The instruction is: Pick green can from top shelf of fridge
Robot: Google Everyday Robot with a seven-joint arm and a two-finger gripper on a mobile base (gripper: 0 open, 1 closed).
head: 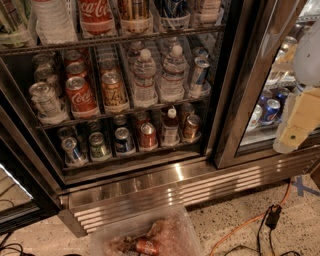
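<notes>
Camera view: my gripper (pixel 299 122) far right by the door (pixel 252 90) — open or not, can't tell — green can (pixel 10 20) edge-cropped, gripper far from Coke cans (pixel 96 15).

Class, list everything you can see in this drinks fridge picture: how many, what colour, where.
fridge: one, stainless steel, fills the view
top shelf: one, dark wire, upper edge
green can: one, green, top shelf far left, partly cut off
Coca-Cola cans: several, red, middle rack left
water bottles: at least two, clear, middle rack centre
small cans: several, mixed colours, bottom rack
plastic container: one, clear, floor in front
cable: one, orange, floor right
gripper: one, pale beige, right edge, before the glass door
</notes>
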